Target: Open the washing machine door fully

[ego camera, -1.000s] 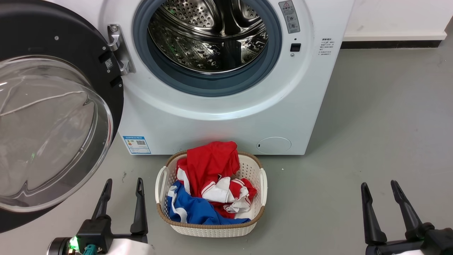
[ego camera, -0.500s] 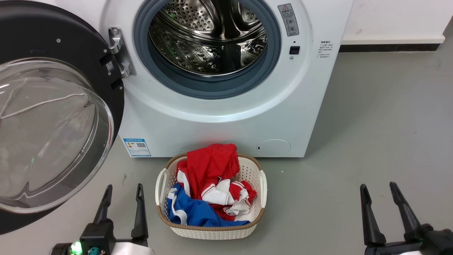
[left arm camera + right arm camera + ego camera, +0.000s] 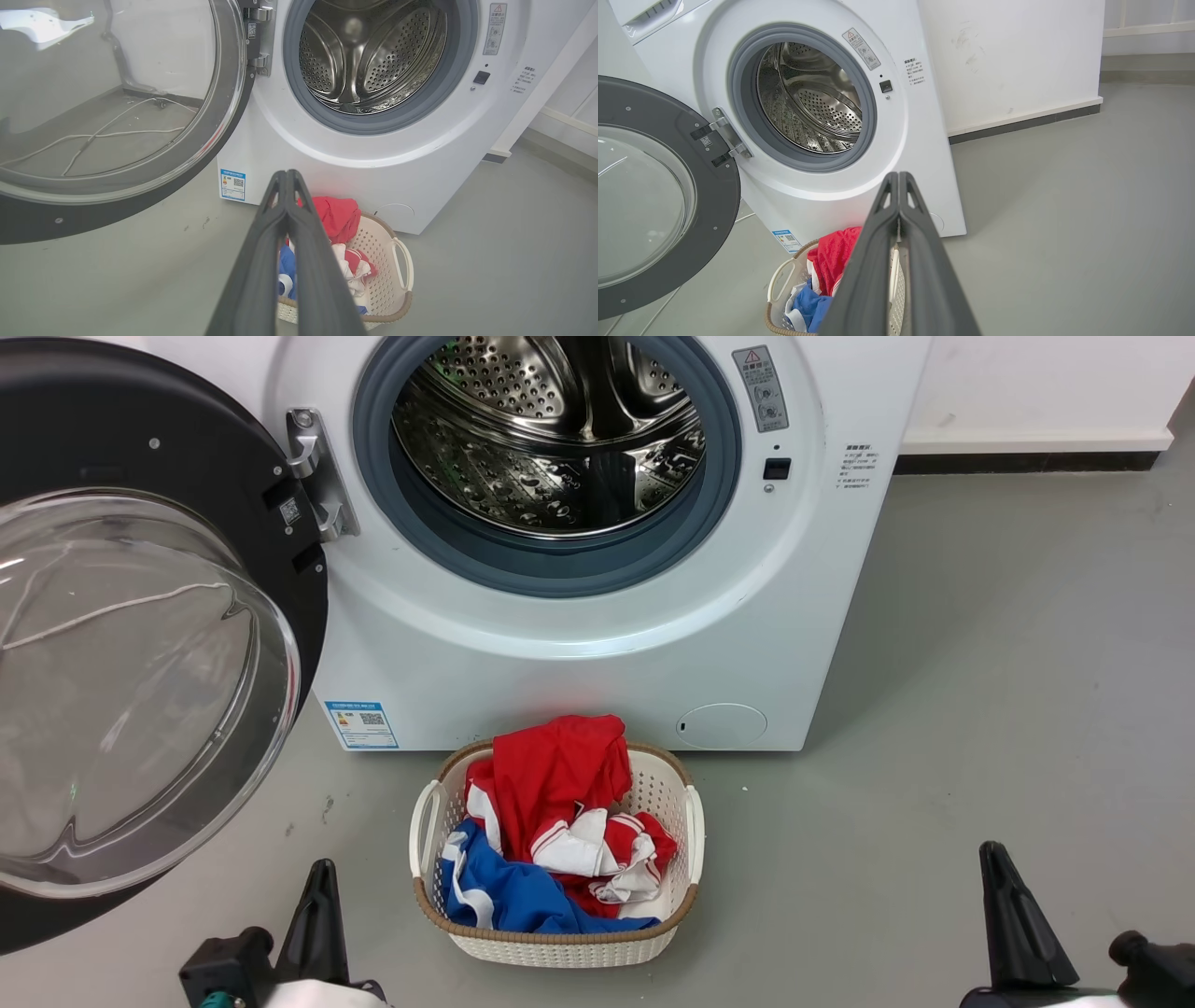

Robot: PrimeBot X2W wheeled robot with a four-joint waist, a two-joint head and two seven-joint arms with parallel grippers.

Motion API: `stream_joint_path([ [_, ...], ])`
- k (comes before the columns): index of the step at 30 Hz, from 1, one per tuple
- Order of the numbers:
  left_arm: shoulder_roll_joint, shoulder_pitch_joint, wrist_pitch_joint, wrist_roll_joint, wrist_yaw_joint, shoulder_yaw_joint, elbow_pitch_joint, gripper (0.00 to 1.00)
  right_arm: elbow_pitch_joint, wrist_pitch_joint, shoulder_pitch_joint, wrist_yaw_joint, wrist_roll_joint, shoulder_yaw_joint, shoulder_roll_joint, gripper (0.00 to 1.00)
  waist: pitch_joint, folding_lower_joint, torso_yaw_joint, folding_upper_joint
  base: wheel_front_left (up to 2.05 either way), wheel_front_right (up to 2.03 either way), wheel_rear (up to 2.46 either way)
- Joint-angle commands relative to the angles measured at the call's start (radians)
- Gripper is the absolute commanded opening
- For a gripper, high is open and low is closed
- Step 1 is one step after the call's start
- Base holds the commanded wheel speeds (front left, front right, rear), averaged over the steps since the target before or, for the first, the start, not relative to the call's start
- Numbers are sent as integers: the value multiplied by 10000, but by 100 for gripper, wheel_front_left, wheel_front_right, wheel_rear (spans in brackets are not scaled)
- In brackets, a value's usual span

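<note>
Door (image 3: 140, 663): stands wide, drum (image 3: 551, 439) exposed; looks done.
My left hand (image 3: 286, 174), right hand (image 3: 899, 174): each pinched together, empty, held low; nothing to pull.

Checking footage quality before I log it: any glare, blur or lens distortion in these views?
Head view: sharp, faint sheen on the washing machine door. Left wrist view: wide-angle skews the washing machine, left gripper looms large. Right wrist view: machine leans, drum glints.

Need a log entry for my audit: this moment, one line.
washing machine door: wide open | left gripper: shut, empty | right gripper: shut, empty | laundry basket: clothes inside
</note>
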Motion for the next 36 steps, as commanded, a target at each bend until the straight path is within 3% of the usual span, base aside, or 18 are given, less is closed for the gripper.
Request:
stream_joint_path([
  [1, 15, -295, 68, -391, -43, 57, -110, 0, -69, 58, -298, 0, 420, 6, -98, 0, 0, 0, -1, 0, 0, 0, 0],
  [36, 20, -1056, 1403, -6173, -598, 408, 375, 0, 963, 1213, -1420, -1, 6122, -61, -313, 0, -8, 0, -10, 0, 0, 0, 0],
])
